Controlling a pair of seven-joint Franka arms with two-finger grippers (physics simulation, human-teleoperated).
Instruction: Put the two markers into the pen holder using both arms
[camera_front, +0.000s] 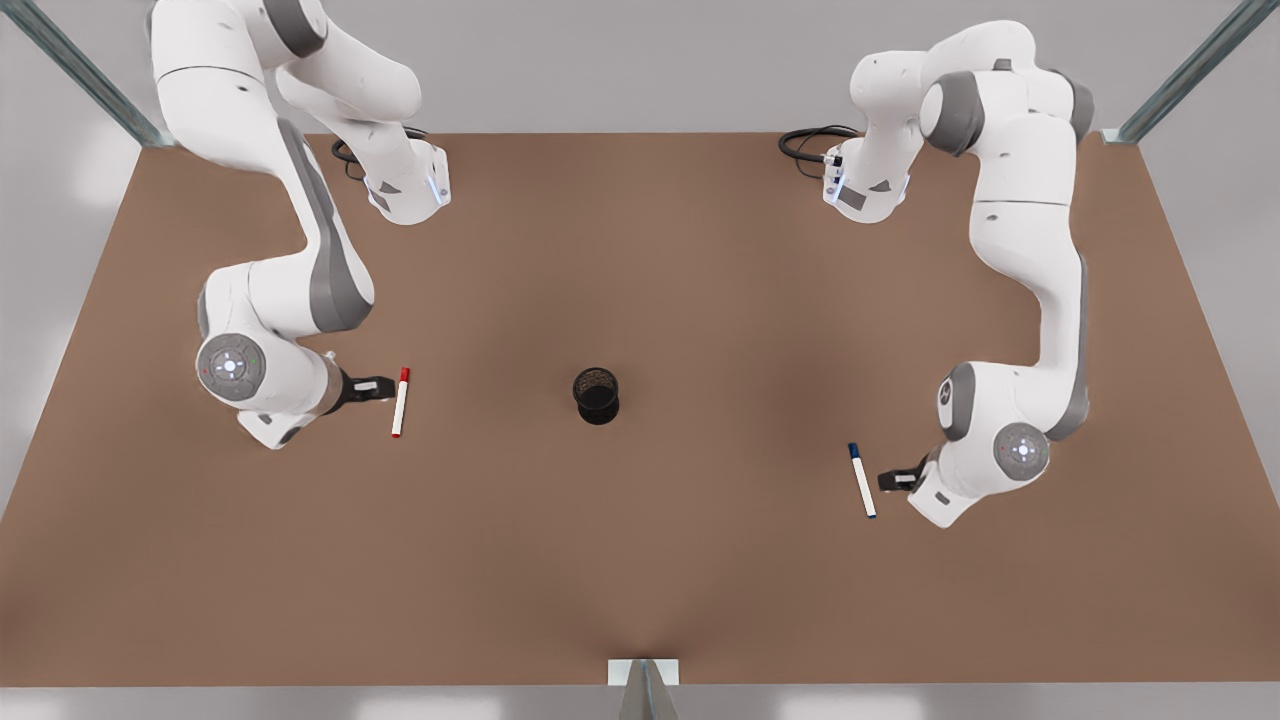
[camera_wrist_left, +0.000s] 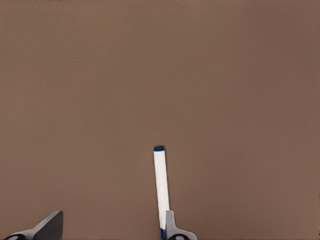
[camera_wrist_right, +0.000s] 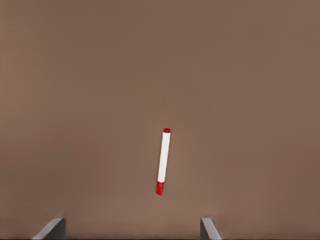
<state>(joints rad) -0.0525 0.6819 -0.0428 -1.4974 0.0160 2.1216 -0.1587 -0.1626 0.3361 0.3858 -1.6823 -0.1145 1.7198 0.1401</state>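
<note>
The pen holder (camera_front: 596, 395) is seen in the middle of the brown table (camera_front: 640, 560). The red marker (camera_front: 401, 402) lies flat just beside the right gripper (camera_front: 385, 385), spread wide. The blue marker (camera_front: 862, 480) lies flat by the left gripper (camera_front: 893, 480), also spread wide.

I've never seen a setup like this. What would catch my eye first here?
Probably the two big white arms bending over a brown table. The right gripper, open, sits beside the red marker on the front view's left; the left gripper, open, is next to the blue marker on the front view's right. Between them, mid-table, stands a small black pen holder.
</note>
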